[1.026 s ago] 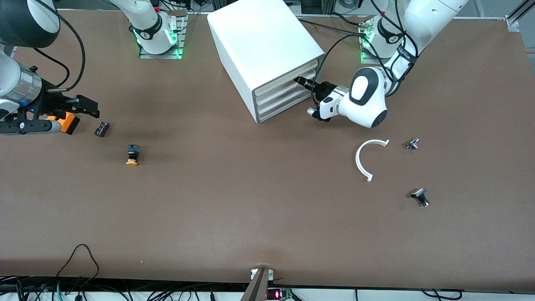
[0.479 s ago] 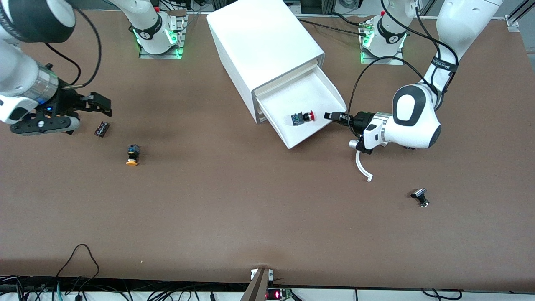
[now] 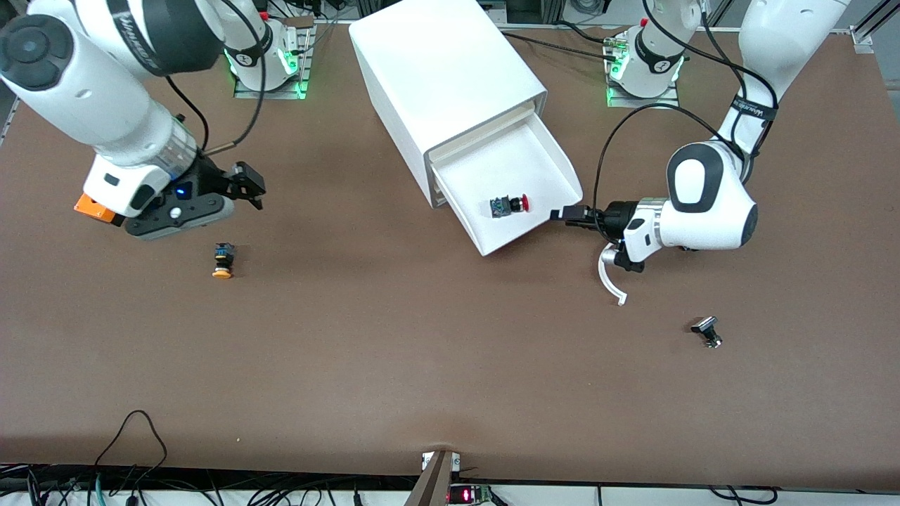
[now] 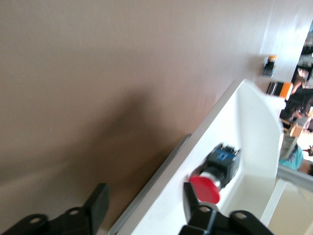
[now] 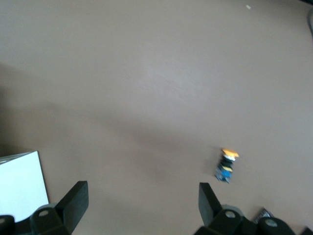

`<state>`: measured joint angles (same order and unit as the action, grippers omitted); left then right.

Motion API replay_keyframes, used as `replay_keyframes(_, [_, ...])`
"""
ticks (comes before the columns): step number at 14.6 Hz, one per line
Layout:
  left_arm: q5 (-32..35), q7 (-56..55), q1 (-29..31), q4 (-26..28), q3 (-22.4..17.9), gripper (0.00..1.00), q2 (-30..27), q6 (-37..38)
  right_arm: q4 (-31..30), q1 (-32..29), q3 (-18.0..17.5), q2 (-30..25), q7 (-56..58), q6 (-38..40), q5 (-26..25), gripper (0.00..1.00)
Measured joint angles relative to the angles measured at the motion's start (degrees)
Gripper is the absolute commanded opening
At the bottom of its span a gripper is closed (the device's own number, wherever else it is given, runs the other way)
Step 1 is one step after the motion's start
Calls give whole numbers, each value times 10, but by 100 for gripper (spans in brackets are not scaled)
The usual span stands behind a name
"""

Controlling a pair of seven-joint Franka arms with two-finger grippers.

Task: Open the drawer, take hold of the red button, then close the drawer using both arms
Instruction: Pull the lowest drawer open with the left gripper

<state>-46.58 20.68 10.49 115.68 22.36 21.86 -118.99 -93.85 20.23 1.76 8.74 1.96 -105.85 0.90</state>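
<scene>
While the drawer (image 3: 517,186) sits pulled out of the cabinet (image 3: 439,77), the red button (image 3: 510,205) lies inside it; left gripper (image 3: 566,213) at the drawer's front edge, fingers (image 4: 98,205) apart, holding nothing; right gripper (image 3: 246,184) spread wide, empty, over the table (image 3: 394,351) near the orange-capped button (image 3: 223,260).

Button (image 3: 510,205) in open drawer (image 3: 555,165) (top one); left gripper (image 3: 567,213) beside drawer front.
</scene>
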Motion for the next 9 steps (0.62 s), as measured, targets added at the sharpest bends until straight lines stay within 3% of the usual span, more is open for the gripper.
replay_keyframes(5, [58, -3, 99, -85, -4, 100, -47, -11, 62, 121, -3, 44, -2, -29, 0, 100])
replay_keyframes(9, [221, -12, 98, -91, -8, 100, -135, 29, 70, 207, -3, 68, -39, -41, -2, 100])
